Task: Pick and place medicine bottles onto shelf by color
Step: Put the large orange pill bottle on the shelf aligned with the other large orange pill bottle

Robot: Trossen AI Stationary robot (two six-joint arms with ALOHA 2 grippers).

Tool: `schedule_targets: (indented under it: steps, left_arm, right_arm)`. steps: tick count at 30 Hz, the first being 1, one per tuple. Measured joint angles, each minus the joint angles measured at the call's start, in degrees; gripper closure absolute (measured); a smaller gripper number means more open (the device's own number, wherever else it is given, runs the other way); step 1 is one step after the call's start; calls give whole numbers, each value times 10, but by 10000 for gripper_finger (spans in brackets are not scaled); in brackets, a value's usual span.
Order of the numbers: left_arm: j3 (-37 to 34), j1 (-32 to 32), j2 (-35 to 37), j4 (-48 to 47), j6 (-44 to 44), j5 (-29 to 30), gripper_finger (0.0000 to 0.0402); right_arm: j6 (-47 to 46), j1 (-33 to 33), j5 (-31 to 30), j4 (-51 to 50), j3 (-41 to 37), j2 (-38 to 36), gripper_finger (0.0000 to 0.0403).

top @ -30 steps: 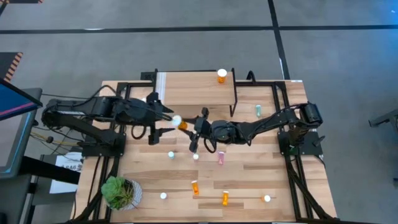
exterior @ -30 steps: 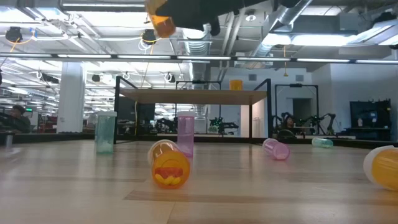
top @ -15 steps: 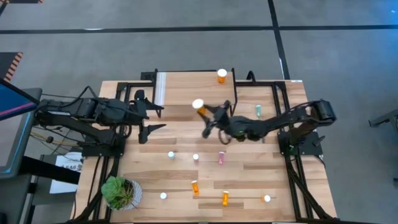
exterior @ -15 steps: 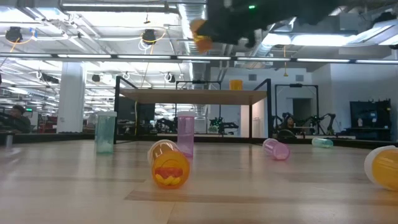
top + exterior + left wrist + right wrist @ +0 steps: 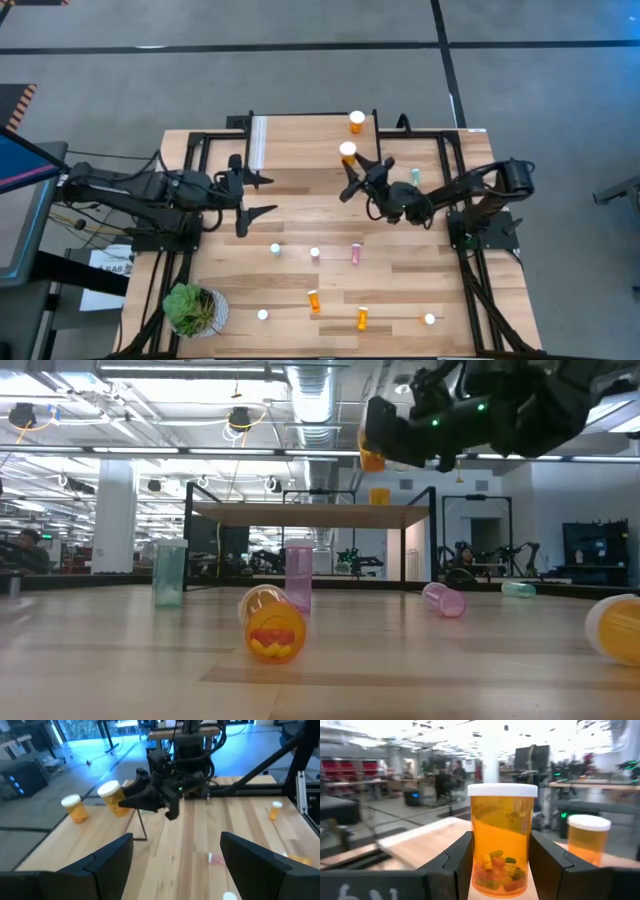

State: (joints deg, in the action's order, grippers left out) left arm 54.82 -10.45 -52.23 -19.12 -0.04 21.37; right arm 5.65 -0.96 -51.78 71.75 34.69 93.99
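Note:
My right gripper (image 5: 352, 160) is shut on an orange medicine bottle (image 5: 348, 151) with a white cap, held above the right part of the shelf (image 5: 300, 140). The shelf has a light wood top on black legs. A second orange bottle (image 5: 357, 122) stands upright on the shelf's far right corner. It also shows in the right wrist view (image 5: 588, 840). My left gripper (image 5: 258, 196) is open and empty, above the table just near-left of the shelf. Several more bottles lie or stand on the table's near half, among them a pink one (image 5: 354, 254) and an orange one (image 5: 313, 300). My right gripper pinches the orange bottle's lower body (image 5: 502, 870) between its two fingers (image 5: 457, 865), one on each side. The fingers come about level from the table's near right. The bottle stands upright, cap up, lifted clear above the shelf top (image 5: 310, 513).
A pale green bottle (image 5: 415, 177) lies on the table right of the shelf. A potted plant (image 5: 190, 308) stands at the near left corner. Black frame rails (image 5: 460, 200) run along both table sides. An orange bottle (image 5: 272, 628) lies close before the low camera.
My right gripper has carried the orange bottle from mid-table toward the far edge and the right, up over the shelf. The bottle has turned from tilted to upright, cap up. My left gripper stays open near the shelf's left end.

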Motion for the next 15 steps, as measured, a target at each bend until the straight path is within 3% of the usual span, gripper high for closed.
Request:
schedule_targets:
  steps: [3,8,10,15]
  left_arm:
    - [-5,0,-3,9,-11,0,116]
    - [-26,3,-10,37,-12,0,116]
    - [-43,7,-12,59,-7,-1,116]
    - [-94,20,-15,158,3,-20,116]
  right_arm:
    - [22,-3,-44,16,6,19,231]
    - [19,-5,-37,14,5,18,230]
    - [19,3,-8,18,4,12,228]
    - [10,31,149,65,5,-7,226]
